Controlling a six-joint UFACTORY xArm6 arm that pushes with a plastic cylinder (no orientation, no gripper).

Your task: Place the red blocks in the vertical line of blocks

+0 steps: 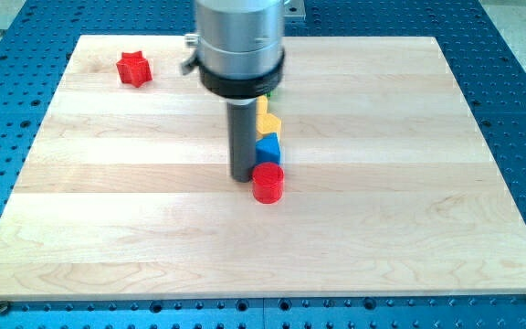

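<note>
From my seat at the remote station, the arm's grey cylindrical housing [240, 41] covers a good part of the scene. It comes down from the view's top, cut off by the frame, and hides the upper stretch of the vertical line of blocks. Only a sliver of a green block [268, 93] peeks out at the housing's right edge; I cannot make out its shape. Below it a yellow block [268, 121] shows partly, its left side behind the rod, with what looks like a pointed right edge. Under that sits a blue block [268, 148], also partly covered on its left, shape hard to tell.

The rod [244, 137] hangs straight down from the housing, upright, and my tip [244, 177] meets the desk [382, 228] just left of the line's lower end. There is no end effector with jaws here, only this rod, so it neither opens nor closes and holds nothing. The tip stands just beside the red cylinder [268, 183], at its upper left; whether they touch I cannot tell.

The red cylinder lies at the bottom of the line, directly under the blue block and close against it. The red star-shaped block [134, 68] is well apart from everything, near the desk's top-left corner in the view. The pale wooden desk rests on a blue perforated base [519, 137].
</note>
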